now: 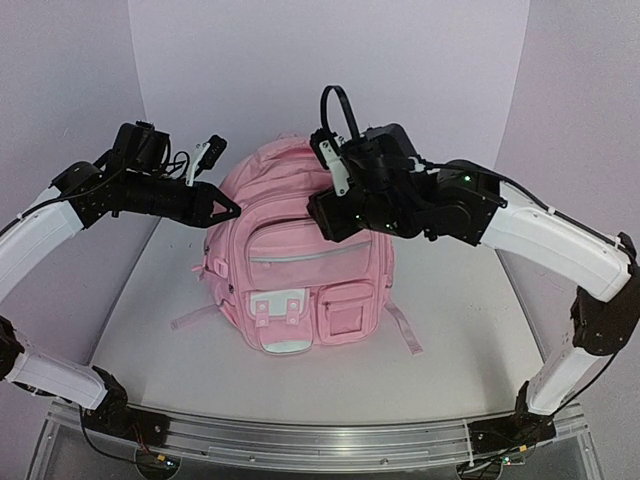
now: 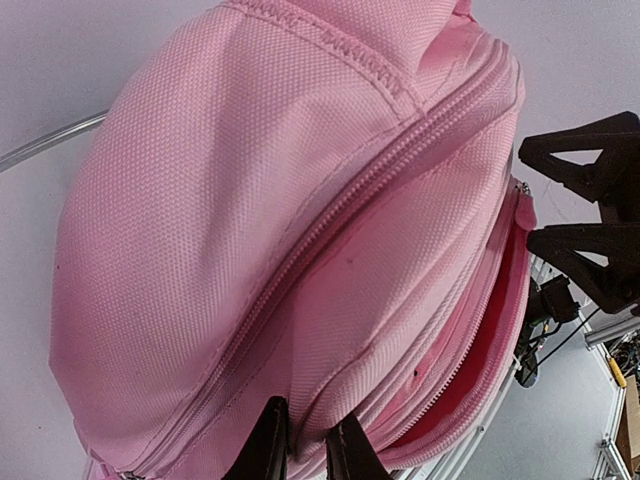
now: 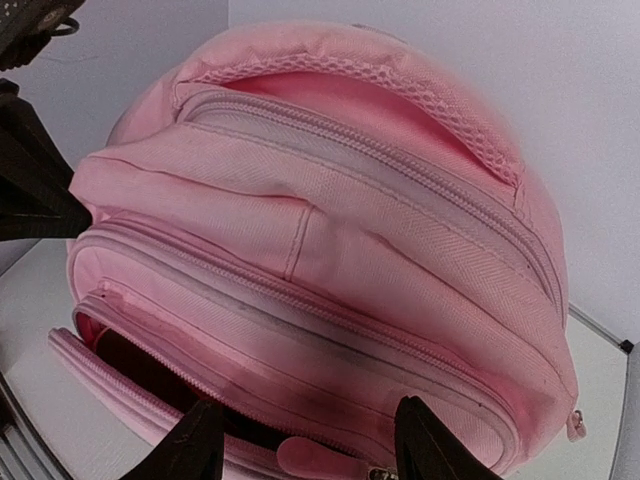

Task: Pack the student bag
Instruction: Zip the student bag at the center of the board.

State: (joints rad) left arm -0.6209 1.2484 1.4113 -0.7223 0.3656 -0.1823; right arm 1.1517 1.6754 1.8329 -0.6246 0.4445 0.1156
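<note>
The pink bag stands upright in the middle of the worktop, straps trailing at its foot, with an arm at each shoulder. The left gripper is nearly closed and appears to pinch a fold of fabric high on the bag's side. The right gripper hangs over the top front with its jaws well apart and nothing in them, straddling a small zip pull at the lip of a partly open pocket, whose darker lining shows. Nothing to be packed is in sight, so the step in hand looks to be opening that pocket wider. To do it well, the right gripper should settle lower until the pull sits squarely between its fingers, close on the tab alone rather than on loose cloth, then draw it along the curve of the zip, not straight outward. The left grip should hold the fabric taut against that pull so the teeth run free. A sharp tug could tip the soft bag or drag it across the worktop.
</note>
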